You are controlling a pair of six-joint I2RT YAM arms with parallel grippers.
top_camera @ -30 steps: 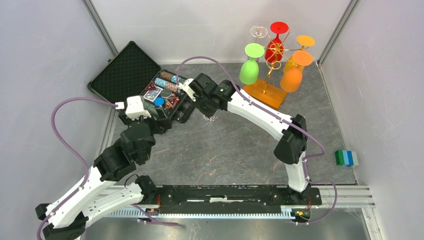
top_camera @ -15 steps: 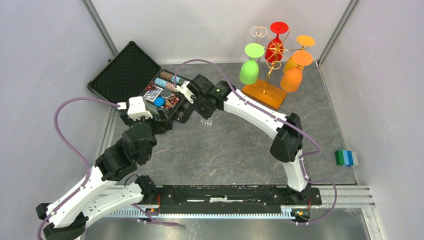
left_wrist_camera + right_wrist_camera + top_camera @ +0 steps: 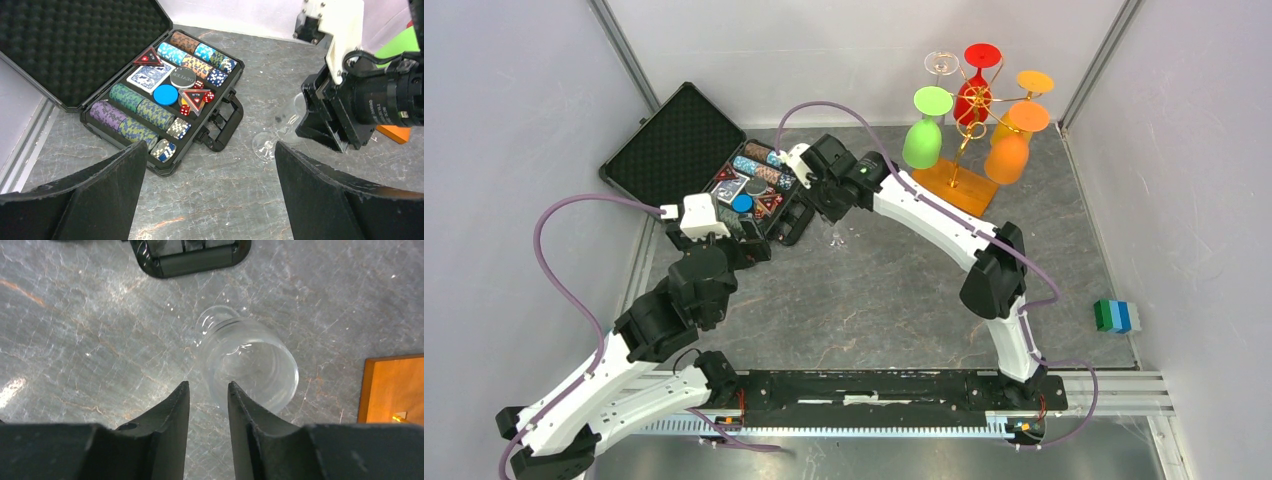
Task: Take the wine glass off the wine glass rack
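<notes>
A clear wine glass (image 3: pixel 836 238) stands upright on the grey table beside the poker case; it also shows in the left wrist view (image 3: pixel 270 141) and the right wrist view (image 3: pixel 247 362). My right gripper (image 3: pixel 824 205) hovers just above it (image 3: pixel 208 387), jaws a little apart with nothing between them; the glass lies just right of the gap. The gold wire wine glass rack (image 3: pixel 969 130) on its orange-brown base (image 3: pixel 954 188) stands at the back with green, red, orange and clear glasses hanging. My left gripper (image 3: pixel 210 200) is wide open and empty over the table.
An open black case (image 3: pixel 754 190) of poker chips, cards and dice lies left of the glass, its handle (image 3: pixel 227 125) facing it. Blue and green blocks (image 3: pixel 1116 315) sit at the right edge. Grey walls enclose the table.
My right gripper has moved only slightly and is still just above the clear glass, which stays standing on the table. The left arm has barely moved.
</notes>
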